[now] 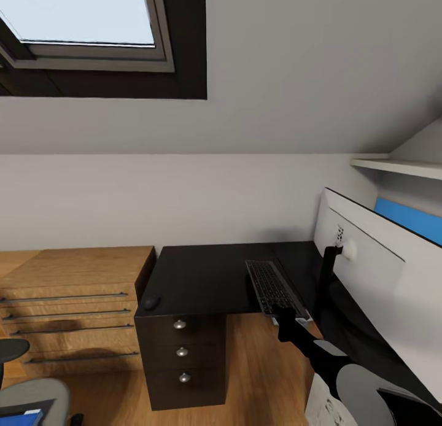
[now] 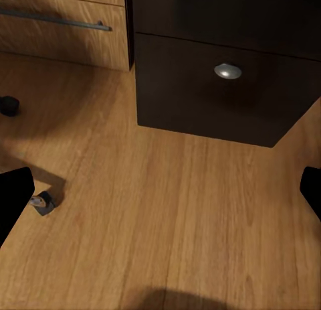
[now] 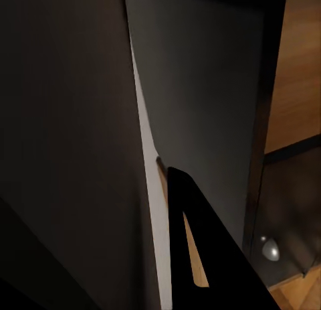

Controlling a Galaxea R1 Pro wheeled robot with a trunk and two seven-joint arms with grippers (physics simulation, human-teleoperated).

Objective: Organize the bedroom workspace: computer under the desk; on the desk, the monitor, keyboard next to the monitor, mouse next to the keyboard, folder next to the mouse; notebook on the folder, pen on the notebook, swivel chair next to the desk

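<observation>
keyboard (image 1: 274, 288) was seen on the black surface (image 1: 202, 275), overhanging its front edge beside the monitor (image 1: 380, 254), long axis front-to-back | right gripper (image 1: 285, 316) was held at its near end, closure undeterminable | left gripper (image 2: 160, 196) was spread over the floor (image 2: 174, 223) | mouse (image 1: 151, 302) lay well left.

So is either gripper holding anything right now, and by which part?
The right gripper holds the keyboard by its near end. The left gripper is open, holding nothing.
</observation>
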